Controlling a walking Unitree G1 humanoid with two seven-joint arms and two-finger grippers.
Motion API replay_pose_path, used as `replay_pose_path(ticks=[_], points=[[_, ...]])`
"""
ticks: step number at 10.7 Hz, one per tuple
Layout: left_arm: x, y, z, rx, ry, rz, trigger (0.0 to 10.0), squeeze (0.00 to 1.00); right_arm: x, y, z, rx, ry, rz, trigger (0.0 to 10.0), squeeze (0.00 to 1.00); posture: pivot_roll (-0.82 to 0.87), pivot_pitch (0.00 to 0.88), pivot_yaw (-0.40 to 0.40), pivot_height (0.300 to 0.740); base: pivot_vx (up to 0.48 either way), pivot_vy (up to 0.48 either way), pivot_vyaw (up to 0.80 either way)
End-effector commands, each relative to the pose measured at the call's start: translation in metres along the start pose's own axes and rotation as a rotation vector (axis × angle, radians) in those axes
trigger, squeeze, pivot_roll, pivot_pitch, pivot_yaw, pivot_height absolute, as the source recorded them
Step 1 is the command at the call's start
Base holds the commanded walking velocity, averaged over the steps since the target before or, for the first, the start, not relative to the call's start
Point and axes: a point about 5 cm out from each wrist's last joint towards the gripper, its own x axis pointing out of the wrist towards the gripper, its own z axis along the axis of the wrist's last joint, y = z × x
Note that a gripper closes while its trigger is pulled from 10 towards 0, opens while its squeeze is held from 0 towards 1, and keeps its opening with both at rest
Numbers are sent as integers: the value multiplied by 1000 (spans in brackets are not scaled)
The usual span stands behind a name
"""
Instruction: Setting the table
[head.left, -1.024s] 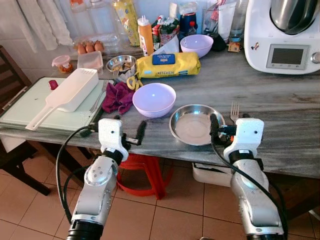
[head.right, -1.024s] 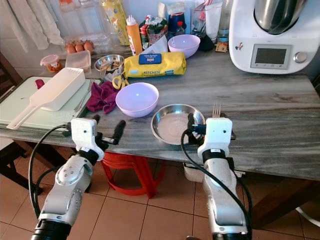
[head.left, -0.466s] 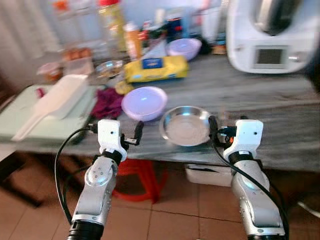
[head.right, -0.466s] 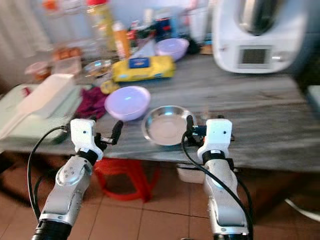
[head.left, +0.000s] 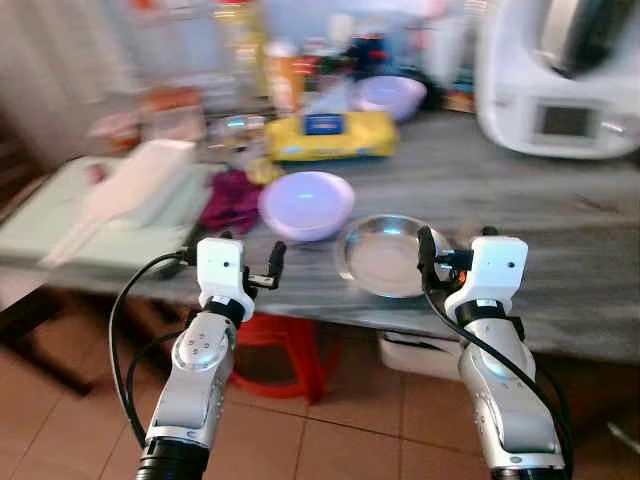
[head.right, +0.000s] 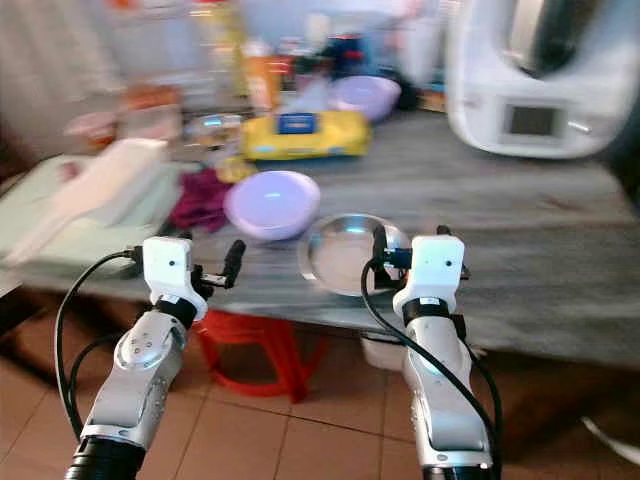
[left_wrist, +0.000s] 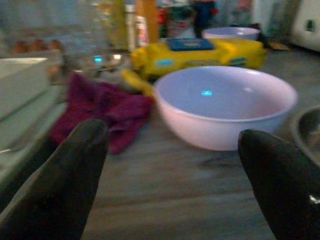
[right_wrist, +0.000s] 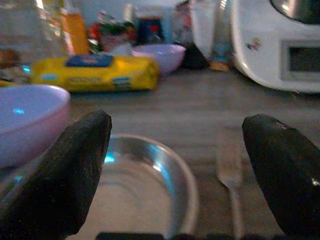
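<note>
Your head views are blurred, so the crowd of bottles and packets along the back of the table (head.left: 560, 200) cannot be told apart; only the yellow packet (head.left: 330, 135) and a far lilac bowl (head.left: 385, 92) stand out there. The white kitchen machine (head.left: 560, 80) at the right is cut off by the frame's top and side. Your left gripper (head.left: 247, 272) hovers at the table's near edge with its fingers spread wide and nothing between them; in its wrist view the near lilac bowl (left_wrist: 225, 105) sits straight ahead, with a crumpled purple cloth (left_wrist: 100, 112) just beside it. Your right gripper (head.left: 452, 250) is also at the near edge, fingers wide apart and empty, right in front of the steel plate (right_wrist: 145, 185). A fork (right_wrist: 229, 172) lies on the table just beside that plate, between the fingers in the right wrist view; its handle end runs out of the frame. The plate lies close to the table's near edge, and the bowl sits just behind it to the left. Bare wood stretches from the plate toward the machine. A red stool (head.left: 285, 345) stands under the table between your arms.
</note>
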Motion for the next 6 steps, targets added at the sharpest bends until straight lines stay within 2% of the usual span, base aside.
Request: replay_pose_path(ticks=[1,6], points=[[-1,2,-3,15,20,8,10000,0,2,-2,1,26,-9,-18,10000,0,-190,41,108,740,-266,0,0],[-1,2,-5,20,31,14,10000,0,1,-2,-2,33,25,-29,10000,0,-190,48,111,740,-319,0,0]])
